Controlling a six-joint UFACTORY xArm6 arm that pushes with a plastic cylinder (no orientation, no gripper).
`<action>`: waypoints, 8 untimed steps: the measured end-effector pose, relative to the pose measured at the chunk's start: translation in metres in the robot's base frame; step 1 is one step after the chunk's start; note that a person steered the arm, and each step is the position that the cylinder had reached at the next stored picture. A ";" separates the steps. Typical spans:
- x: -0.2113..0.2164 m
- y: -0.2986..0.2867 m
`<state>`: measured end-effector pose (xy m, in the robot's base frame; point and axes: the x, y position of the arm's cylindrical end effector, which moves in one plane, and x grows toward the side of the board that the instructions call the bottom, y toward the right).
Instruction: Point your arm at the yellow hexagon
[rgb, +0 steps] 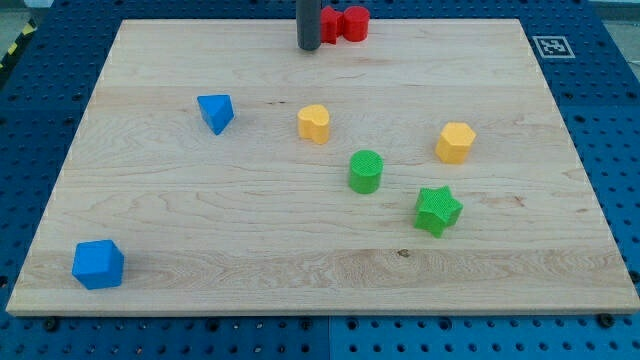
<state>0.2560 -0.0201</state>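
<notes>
My tip (308, 47) at the top centre of the table (180, 230), well apart from the yellow hexagon (455, 142) on the right side.

The tool is a plain dark rod with nothing that opens or closes, and it holds nothing; its lower end rests near the table's top edge, just beside a red block (346, 22) whose shape is partly hidden behind the rod. The yellow hexagon lies to the lower right of my tip, in the right half of the frame. A second yellow block (314, 123), rounded with a notch, sits below my tip near the middle. A green cylinder (366, 171) and a green star (437, 210) lie lower centre-right. A blue triangular block (216, 112) sits upper left, and a blue cube-like block (98, 264) lower left.
</notes>
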 end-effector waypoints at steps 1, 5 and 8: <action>0.036 0.002; 0.061 0.086; 0.088 0.151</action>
<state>0.3445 0.1307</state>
